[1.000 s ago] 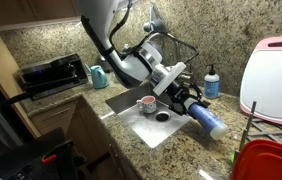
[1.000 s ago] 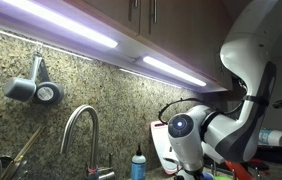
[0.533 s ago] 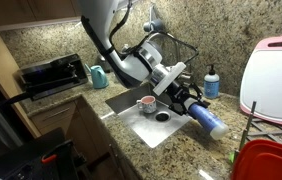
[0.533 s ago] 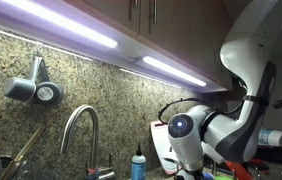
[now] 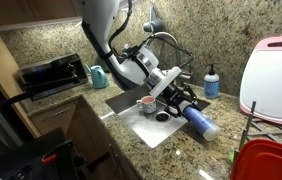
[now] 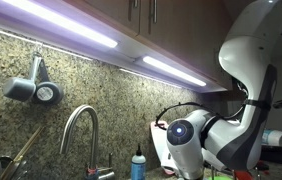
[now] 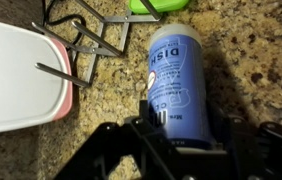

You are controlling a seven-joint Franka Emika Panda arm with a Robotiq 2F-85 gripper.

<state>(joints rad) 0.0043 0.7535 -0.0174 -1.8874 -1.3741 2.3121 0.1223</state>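
Note:
My gripper (image 5: 184, 104) is shut on a blue dish-soap bottle (image 5: 200, 123) with a white cap. The bottle is at a steep slant, tilted down toward the granite counter (image 5: 196, 150), just right of the sink (image 5: 153, 132). In the wrist view the bottle (image 7: 176, 72) fills the middle, its label reading "DISH", and the black fingers (image 7: 147, 128) clamp its lower end on both sides, with the gripper (image 7: 181, 128) around it. The counter (image 7: 251, 60) shows beneath it. In an exterior view the arm (image 6: 196, 140) shows, low under the cabinet lights.
A white cup (image 5: 148, 103) and a drain (image 5: 162, 116) sit in the sink. A small blue bottle (image 5: 212, 83) stands by the wall, a teal container (image 5: 99, 76) and black toaster oven (image 5: 51, 74) further left. A white board (image 7: 16, 75), wire rack (image 7: 81, 45) and red dish (image 5: 266, 162) lie near the bottle.
The arm has dropped a little and carried the bottle down and to the left, closer to the counter. The grip has not changed.

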